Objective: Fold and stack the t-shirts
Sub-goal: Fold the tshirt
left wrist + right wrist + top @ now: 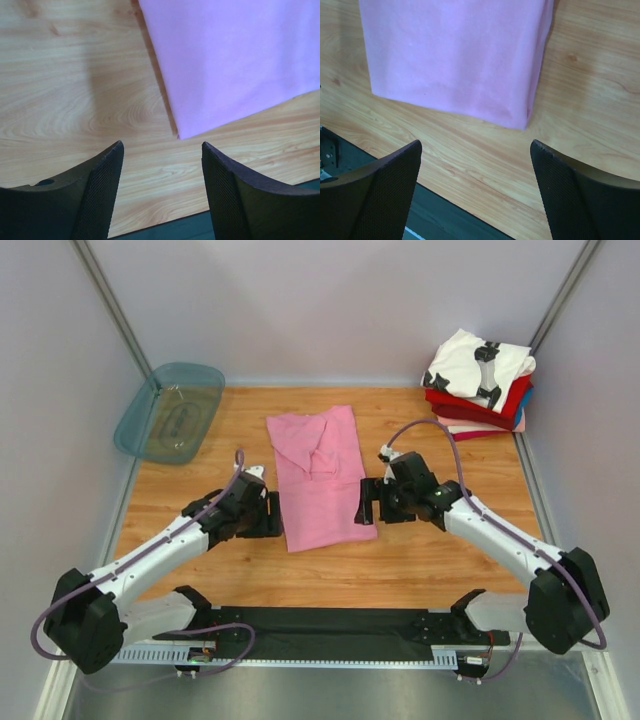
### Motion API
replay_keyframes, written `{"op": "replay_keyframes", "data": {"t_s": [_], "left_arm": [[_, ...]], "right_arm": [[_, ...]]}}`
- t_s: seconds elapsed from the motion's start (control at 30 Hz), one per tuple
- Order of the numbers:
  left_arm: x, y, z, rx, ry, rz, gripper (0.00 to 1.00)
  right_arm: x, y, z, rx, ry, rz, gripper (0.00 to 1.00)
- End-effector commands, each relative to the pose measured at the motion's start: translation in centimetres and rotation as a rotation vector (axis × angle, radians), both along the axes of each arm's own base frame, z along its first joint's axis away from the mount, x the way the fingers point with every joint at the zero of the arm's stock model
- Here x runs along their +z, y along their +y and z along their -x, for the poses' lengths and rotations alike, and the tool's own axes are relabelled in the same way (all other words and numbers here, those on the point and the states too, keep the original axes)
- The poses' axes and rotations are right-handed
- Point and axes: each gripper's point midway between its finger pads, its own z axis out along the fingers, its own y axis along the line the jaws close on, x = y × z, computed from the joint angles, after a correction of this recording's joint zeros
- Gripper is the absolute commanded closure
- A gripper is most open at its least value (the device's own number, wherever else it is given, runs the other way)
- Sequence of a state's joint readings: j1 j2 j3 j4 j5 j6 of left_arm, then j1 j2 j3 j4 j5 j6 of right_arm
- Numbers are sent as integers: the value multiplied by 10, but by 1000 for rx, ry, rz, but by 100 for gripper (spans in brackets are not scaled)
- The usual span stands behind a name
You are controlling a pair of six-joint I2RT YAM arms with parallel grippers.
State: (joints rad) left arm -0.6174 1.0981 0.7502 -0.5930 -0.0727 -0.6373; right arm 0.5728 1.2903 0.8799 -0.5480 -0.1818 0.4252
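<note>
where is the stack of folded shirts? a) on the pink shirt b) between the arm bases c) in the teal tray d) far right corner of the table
d: the stack of folded shirts sits at the far right corner of the table, clear of the pink shirt.

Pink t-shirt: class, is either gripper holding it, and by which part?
Nothing is held: the left gripper and right gripper are open, both clear of the pink t-shirt.

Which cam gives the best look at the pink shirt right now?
Top external: the whole pink shirt shows, folded into a long strip. The left wrist view catches only one near corner of it; the right wrist view shows only its near end, cut off at the top of the frame.
</note>
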Motion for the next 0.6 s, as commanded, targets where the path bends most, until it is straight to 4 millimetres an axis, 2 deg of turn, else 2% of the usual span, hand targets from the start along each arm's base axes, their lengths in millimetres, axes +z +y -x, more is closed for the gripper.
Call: {"op": "replay_keyframes", "data": {"t_s": [0.0,0.07,0.1,0.17,0.57], "left_arm": [[-26,-15,17,-36,69,91,30],[-31,-24,18,-50,69,149,32],[-41,-23,24,-50,89,148,32],[-49,-24,27,-52,97,164,33],[-61,-20,29,-27,102,155,37]], "right_arm": [[-21,-19,12,-69,30,50,11],[-38,-26,21,-83,63,66,14],[-41,-25,20,-85,61,49,15],[-54,-29,25,-95,92,51,19],[-92,-18,2,-118,133,-56,35]]}}
